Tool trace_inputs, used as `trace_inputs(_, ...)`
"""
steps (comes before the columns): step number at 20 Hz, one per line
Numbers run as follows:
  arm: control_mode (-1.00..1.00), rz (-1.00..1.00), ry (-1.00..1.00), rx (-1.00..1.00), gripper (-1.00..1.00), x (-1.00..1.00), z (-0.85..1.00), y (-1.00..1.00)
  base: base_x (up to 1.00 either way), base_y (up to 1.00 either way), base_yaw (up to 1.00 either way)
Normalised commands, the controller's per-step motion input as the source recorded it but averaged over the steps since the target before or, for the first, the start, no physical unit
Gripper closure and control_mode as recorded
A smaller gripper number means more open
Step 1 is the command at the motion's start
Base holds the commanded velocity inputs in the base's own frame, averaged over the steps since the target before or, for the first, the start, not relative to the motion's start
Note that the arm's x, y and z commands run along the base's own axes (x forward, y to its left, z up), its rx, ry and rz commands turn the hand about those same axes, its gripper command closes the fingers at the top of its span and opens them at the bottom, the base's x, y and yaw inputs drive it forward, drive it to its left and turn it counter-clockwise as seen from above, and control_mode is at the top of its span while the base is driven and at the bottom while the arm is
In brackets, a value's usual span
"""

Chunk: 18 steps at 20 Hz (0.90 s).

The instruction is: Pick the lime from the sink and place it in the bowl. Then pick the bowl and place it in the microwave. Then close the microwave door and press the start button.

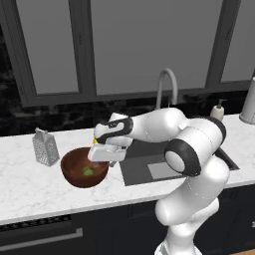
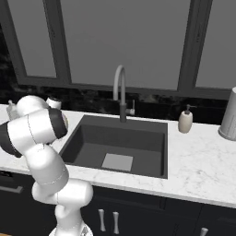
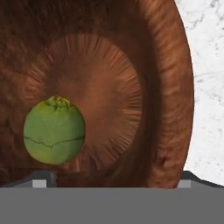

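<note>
One lime (image 3: 54, 130), yellow-green and round, lay loose on the floor of the bowl (image 1: 74, 174), off its middle and touching nothing else; you could log the first step as done. The hand (image 1: 102, 160) hung just over the bowl's rim on the sink side, its fingers spread wide and gripping nothing, with both tips (image 3: 40, 179) apart at the bottom of the hand view.

One bowl, reddish-brown wood with deep curved sides, stood upright on the bench (image 1: 30, 189) between the box grater (image 1: 45, 147) and the sink (image 2: 115, 143), nearer the bench's front edge than the back wall. You should have judged it stiff, moderately light, and unlikely to break. Its smooth turned wall looked somewhat slick, and it appeared far too wide to span. Your best hold was probably the rim: one finger inside, one outside, pinching the wall where it stood nearest upright, on the side away from the lime. Kept level, it would have carried the fruit safely; tilted, the lime would likely have rolled and shifted the load.

One sink, dark and bare but for its pale floor patch, sat under the faucet (image 2: 120, 90), with a soap dispenser (image 2: 185, 120) toward the bench's back edge.
</note>
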Motion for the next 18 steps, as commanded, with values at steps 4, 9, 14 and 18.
trace_inputs(4, -1.0, -0.04, 0.07, 0.04, 1.0, 0.01, -0.23, 0.05, 0.0, 0.0, 0.0)
trace_inputs(9, -1.0, -0.01, 0.07, 0.05, 1.0, -0.24, 0.02, -0.09, 0.0, 0.0, 0.0)
trace_inputs(14, -1.0, 0.0, -0.19, 0.0, 1.0, -0.95, 0.77, -0.28, 0.0, 0.0, 0.0)
trace_inputs(18, -1.0, 0.0, -0.14, 0.0, 1.0, -0.64, 1.0, -0.31, 0.0, 0.0, 0.0)
